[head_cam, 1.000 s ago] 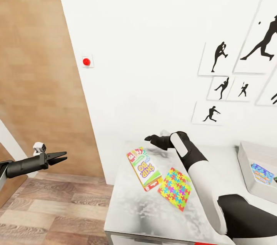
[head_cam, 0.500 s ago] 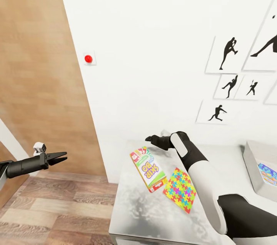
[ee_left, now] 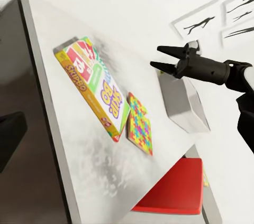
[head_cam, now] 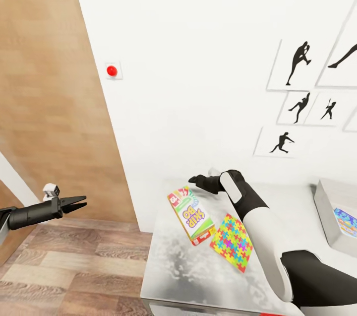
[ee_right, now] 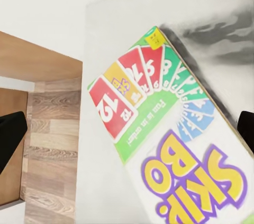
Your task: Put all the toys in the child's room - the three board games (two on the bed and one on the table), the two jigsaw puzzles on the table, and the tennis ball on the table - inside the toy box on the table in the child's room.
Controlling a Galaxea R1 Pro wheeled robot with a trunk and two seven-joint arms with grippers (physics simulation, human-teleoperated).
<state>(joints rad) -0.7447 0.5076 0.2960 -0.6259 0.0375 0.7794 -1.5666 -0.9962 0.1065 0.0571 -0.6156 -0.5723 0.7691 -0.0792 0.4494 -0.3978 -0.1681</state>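
**Right arm poised above the game box**

Since 1 second ago the whole view has slid a little to the right, so the camera turned; the game box and the puzzle keep their places on the table, and the arms hold the same pose.

The right gripper (head_cam: 194, 178) hangs over the far end of the table (head_cam: 173, 266), its 2 fingers spread wide and holding nothing. The game box (head_cam: 190, 215) lies flat just below and in front of it, toward the robot. Its long axis runs from the far edge toward the robot, slanting to the right. The puzzle (head_cam: 231, 242) lies flat just beside the box, on its right side. The toy box (head_cam: 325, 207) stands well apart, at the right end of the table, with 1 printed box already inside.

The left gripper (head_cam: 74, 202) hovers over the floor, off the table, fingers spread open and empty. So the right arm is clearly nearer; I judge it must come down and back a little.
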